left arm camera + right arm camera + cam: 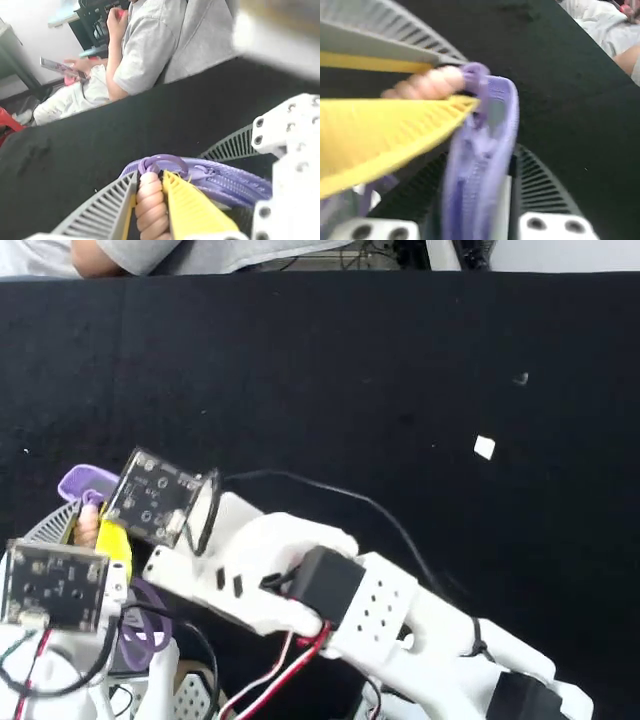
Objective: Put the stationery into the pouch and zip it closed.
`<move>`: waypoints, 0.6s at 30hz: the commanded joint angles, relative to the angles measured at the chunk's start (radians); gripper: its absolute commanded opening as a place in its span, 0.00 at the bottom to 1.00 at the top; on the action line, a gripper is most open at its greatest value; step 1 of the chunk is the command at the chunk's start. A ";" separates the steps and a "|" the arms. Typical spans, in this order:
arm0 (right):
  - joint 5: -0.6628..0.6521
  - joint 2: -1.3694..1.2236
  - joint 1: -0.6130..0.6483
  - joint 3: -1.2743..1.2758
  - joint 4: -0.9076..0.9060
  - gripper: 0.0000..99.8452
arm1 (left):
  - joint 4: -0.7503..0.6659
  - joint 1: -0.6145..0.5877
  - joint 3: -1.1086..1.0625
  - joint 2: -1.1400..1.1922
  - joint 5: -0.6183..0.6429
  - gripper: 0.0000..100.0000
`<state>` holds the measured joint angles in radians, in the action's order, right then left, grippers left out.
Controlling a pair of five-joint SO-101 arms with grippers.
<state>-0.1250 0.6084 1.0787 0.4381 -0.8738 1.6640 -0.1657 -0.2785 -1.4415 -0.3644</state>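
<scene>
Left claw [150, 179]: squeezed shut on a pink thing [150, 210], right by the purple pouch [225, 181].
Right claw [481, 165]: pinching the purple pouch from both sides.
Purple pouch: held above the black table [350, 370], between both claws.
White bit [484, 447]: far off, alone.

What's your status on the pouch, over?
Left gripper shut on pink tab at end of purple pouch. Right gripper shut on pouch. Small white piece lies apart on table.

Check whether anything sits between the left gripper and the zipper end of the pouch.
Nothing visible does. The left gripper is shut on a pink tab that hangs from the purple ring at the end of the pouch. The right gripper holds the pouch between its fingers.
</scene>
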 commanded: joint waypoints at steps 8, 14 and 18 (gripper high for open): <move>-0.021 0.036 -0.152 -0.021 -0.138 0.01 | 0.002 -0.073 0.038 -0.052 -0.077 0.03; -0.071 0.176 -0.153 0.024 -0.207 0.01 | -0.051 -0.131 -0.051 -0.052 -0.084 0.03; -0.095 0.223 -0.155 0.033 -0.249 0.01 | -0.120 -0.189 -0.147 -0.060 -0.135 0.03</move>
<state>-0.2002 0.7695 0.9682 0.4687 -1.0748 1.6057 -0.2900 -0.3844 -1.5014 -0.4733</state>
